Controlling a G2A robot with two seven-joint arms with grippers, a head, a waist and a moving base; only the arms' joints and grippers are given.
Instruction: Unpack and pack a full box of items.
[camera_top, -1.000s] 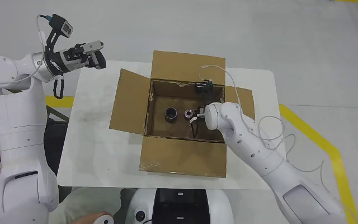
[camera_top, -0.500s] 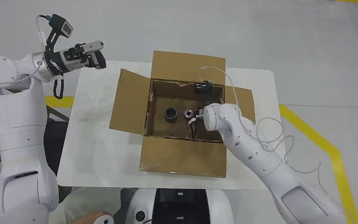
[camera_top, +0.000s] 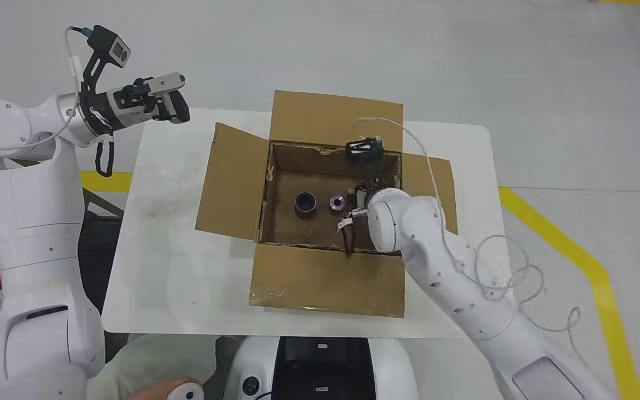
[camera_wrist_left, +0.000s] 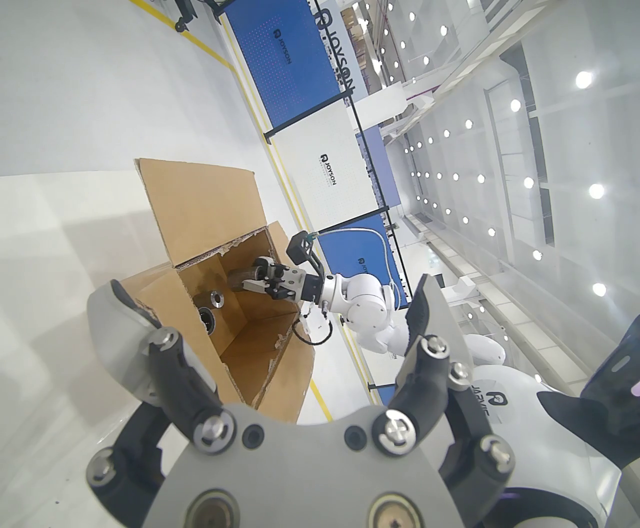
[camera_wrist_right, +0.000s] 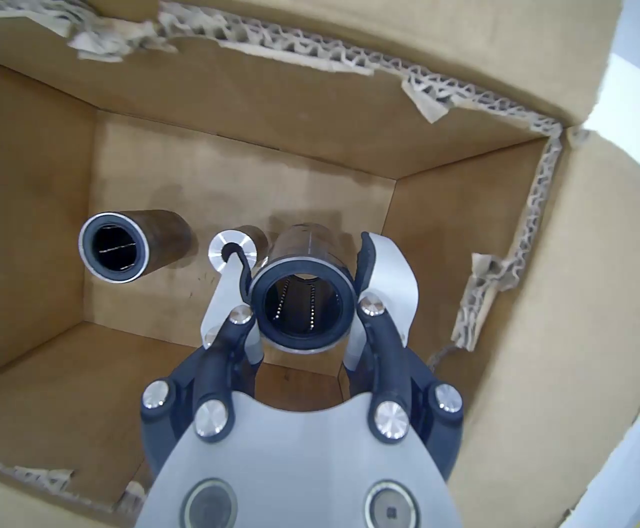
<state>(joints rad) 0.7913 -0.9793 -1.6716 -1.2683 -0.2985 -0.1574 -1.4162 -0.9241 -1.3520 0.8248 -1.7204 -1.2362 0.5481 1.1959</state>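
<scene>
Right gripper (camera_wrist_right: 300, 250) clamped steel bushing (camera_wrist_right: 305, 240) inside box (camera_top: 330, 280); dark bushing (camera_top: 305, 205) lay at its 9 o'clock. Left gripper (camera_top: 178, 100) sat open.

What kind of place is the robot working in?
Probably a big factory hall or robot test lab: a high ceiling with rows of lights, yellow lines painted on the floor, and blue and white panel walls.

Box at centre frame, contents from its left side to just right of its middle

In the top view we find the box (camera_top: 325, 275) at centre frame on the table (camera_top: 165, 260). Inside it, a large sleeve (camera_top: 305, 205) lies left of a small sleeve (camera_top: 337, 204). Just right of that, the right gripper (camera_wrist_right: 301, 246) clamps a third sleeve (camera_wrist_right: 300, 300). The left gripper (camera_top: 180, 108) hangs at upper left, well apart from the box.
</scene>
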